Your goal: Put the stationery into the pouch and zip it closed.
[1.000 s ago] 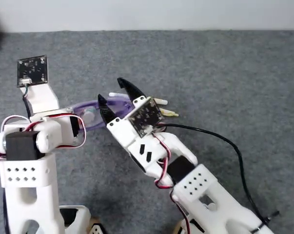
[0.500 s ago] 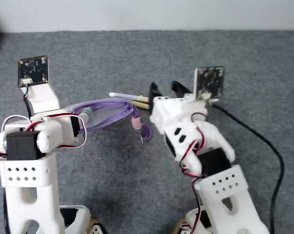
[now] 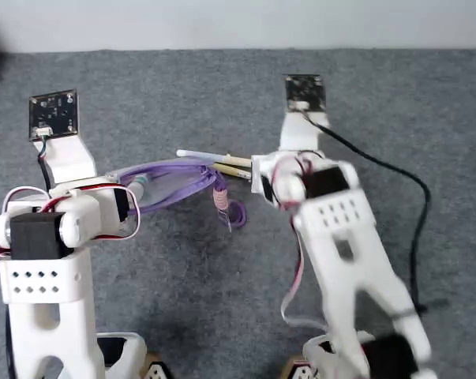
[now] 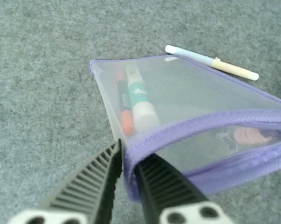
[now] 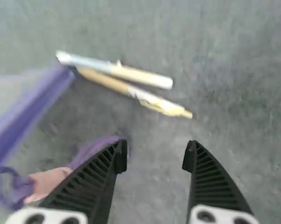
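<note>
A clear mesh pouch [image 3: 170,181] with purple trim lies on the grey carpet, its opening toward the right arm. My left gripper [image 4: 126,154] is shut on the pouch's [image 4: 191,98] purple edge. Several markers [image 4: 138,100] lie inside it. Two pens [image 3: 222,163] rest side by side on the carpet past the pouch's open end; one pen [image 4: 210,61] also appears in the left wrist view. My right gripper [image 5: 154,149] hangs open above bare carpet, just short of the two pens [image 5: 126,81]. The pink zipper tag [image 5: 47,182] with its purple loop lies beside the right fingers.
Grey carpet [image 3: 395,103] covers the whole table, with a pale wall along the far edge. A black cable [image 3: 415,205] trails from the right arm. Open carpet spreads to the far right and far left.
The right arm swung away from over the pouch toward the right and now points down near the two pens, uncovering the pouch's open end. The left arm kept still, holding the pouch.
</note>
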